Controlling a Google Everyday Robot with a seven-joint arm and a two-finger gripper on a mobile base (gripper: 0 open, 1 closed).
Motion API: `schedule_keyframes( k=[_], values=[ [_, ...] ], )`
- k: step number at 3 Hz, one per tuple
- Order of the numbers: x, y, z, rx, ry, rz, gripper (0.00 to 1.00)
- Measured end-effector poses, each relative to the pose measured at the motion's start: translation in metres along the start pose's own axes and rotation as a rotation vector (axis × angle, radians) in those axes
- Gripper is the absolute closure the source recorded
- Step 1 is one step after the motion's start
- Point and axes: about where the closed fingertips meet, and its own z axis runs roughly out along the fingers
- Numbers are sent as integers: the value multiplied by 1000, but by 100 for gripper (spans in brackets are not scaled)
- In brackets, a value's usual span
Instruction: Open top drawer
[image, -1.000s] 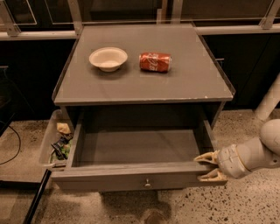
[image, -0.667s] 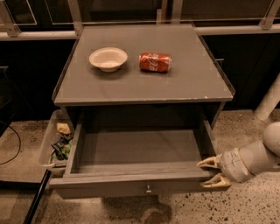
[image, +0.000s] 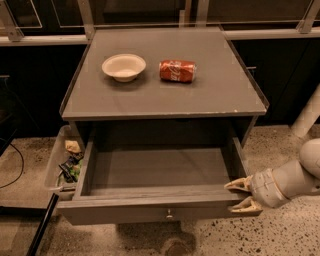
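Note:
The top drawer (image: 155, 172) stands pulled far out of the grey cabinet, its deep grey inside bare. Its flat grey front (image: 125, 214) faces me with a small round metal knob (image: 169, 216) near the middle. My gripper (image: 241, 195) is at the drawer's front right corner. Its two pale fingers (image: 239, 184) are spread, one above and one below, and they hold the drawer's front panel between them. The white arm (image: 292, 177) reaches in from the right.
A white bowl (image: 124, 66) and a red soda can (image: 177, 71) lying on its side rest on the cabinet top (image: 165, 97). A side bin (image: 64, 162) with small items hangs at the left. A dark pole (image: 42, 227) leans at the lower left. The floor is speckled.
The drawer has come out a little further toward me. My gripper has moved slightly toward me with the drawer's front right corner.

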Motion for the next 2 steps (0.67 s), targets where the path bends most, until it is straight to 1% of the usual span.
schedule_keyframes(
  k=[2],
  values=[
    [0,0,0,0,0,0,36]
  ],
)
